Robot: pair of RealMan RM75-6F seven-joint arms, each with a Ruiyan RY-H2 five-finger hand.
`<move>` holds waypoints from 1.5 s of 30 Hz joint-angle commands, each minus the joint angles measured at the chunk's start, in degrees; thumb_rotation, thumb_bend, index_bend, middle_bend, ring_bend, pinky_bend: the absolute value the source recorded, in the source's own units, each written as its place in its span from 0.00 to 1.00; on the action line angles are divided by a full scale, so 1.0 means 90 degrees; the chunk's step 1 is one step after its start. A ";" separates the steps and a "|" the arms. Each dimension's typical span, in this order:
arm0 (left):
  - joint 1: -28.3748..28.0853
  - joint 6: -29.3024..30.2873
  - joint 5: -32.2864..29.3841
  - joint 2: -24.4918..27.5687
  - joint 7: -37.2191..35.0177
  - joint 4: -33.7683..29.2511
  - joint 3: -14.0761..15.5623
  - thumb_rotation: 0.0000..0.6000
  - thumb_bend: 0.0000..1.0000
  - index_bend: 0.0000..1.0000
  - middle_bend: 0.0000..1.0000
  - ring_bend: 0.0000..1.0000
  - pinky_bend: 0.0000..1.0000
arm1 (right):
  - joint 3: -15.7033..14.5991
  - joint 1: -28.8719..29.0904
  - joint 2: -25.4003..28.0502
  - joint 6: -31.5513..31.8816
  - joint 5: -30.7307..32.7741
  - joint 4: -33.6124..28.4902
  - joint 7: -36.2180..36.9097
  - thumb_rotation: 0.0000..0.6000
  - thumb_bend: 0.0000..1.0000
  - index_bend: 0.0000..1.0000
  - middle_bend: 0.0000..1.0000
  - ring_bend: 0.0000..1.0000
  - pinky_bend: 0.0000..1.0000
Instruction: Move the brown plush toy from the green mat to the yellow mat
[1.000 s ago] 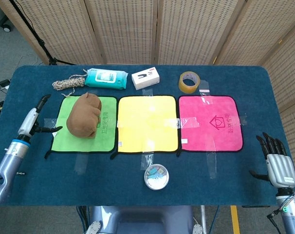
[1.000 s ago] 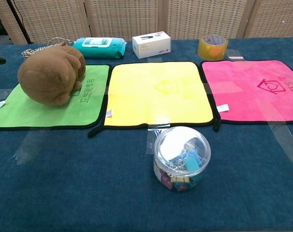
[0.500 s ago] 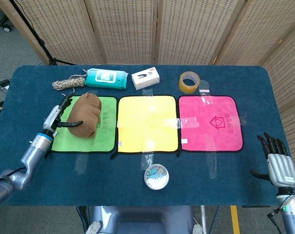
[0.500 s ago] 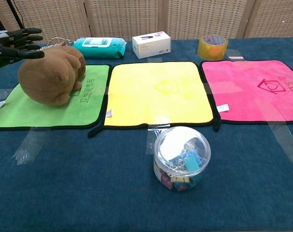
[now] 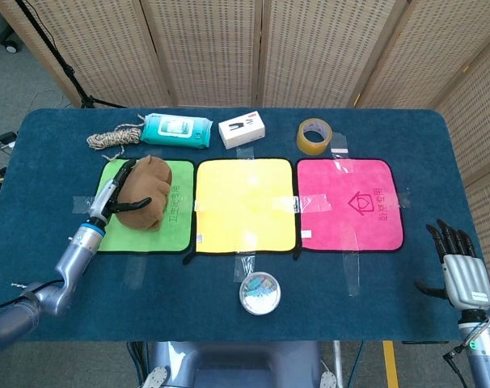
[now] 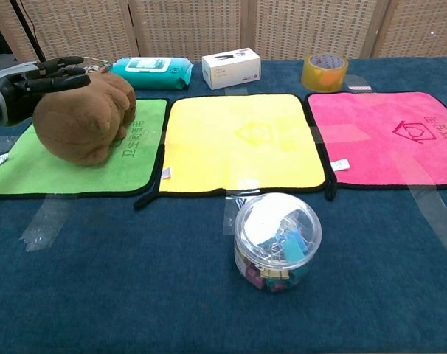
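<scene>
While seen nearest: a clear round plastic tub of coloured binder clips [image 6: 277, 240] stands on the dark blue cloth-covered worktop [image 6: 135, 295], just in front of the yellow mat's front edge.
Right hand: the silver and black right hand [image 5: 459, 271] hovers at the worktop's near right corner, well apart from everything, its fingers [image 5: 449, 235] straight, spread and holding nothing.
Mats: 3 square cloth mats lie taped in a row, the green mat [image 6: 146, 144] on the left, the yellow mat [image 6: 242, 140] in the middle with nothing on it, the pink mat [image 6: 389, 136] on the right.
Task thing: the brown rounded plush toy [image 6: 83, 122] sits on the green mat, slightly toward its far edge.
Left hand: the left hand [image 5: 116, 192] lies against the toy's left side, its dark fingers [image 6: 57, 82] stretched along that side and its thumb reaching over the top; I cannot tell whether it grips the toy or only touches it.
Far row: a coil of twine [image 5: 114, 137], a teal pack of wet wipes [image 5: 176, 129], a small white box [image 5: 242, 130] and a roll of tan packing tape [image 5: 314, 136] lie beyond the mats.
Backdrop: woven folding screens [image 5: 229, 48] stand behind the worktop.
</scene>
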 commanded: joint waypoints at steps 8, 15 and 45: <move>-0.0088 0.0353 0.0084 0.0008 0.0402 -0.0890 -0.0108 0.74 0.00 0.00 0.00 0.00 0.00 | -0.0013 0.0003 0.0021 -0.0014 -0.0004 -0.0030 0.0032 1.00 0.00 0.00 0.00 0.00 0.00; -0.0376 0.0193 -0.0082 -0.0078 0.1084 -0.1527 -0.0308 0.74 0.00 0.00 0.00 0.00 0.00 | -0.0012 0.0018 0.0008 -0.0047 0.0025 -0.0001 0.0014 1.00 0.00 0.00 0.00 0.00 0.00; 0.0210 0.0803 -0.0526 0.0512 0.1314 -0.1649 -0.0582 0.74 0.00 0.00 0.00 0.00 0.00 | -0.0027 0.0050 -0.0014 -0.0159 0.0096 0.0057 0.0065 1.00 0.00 0.00 0.00 0.00 0.00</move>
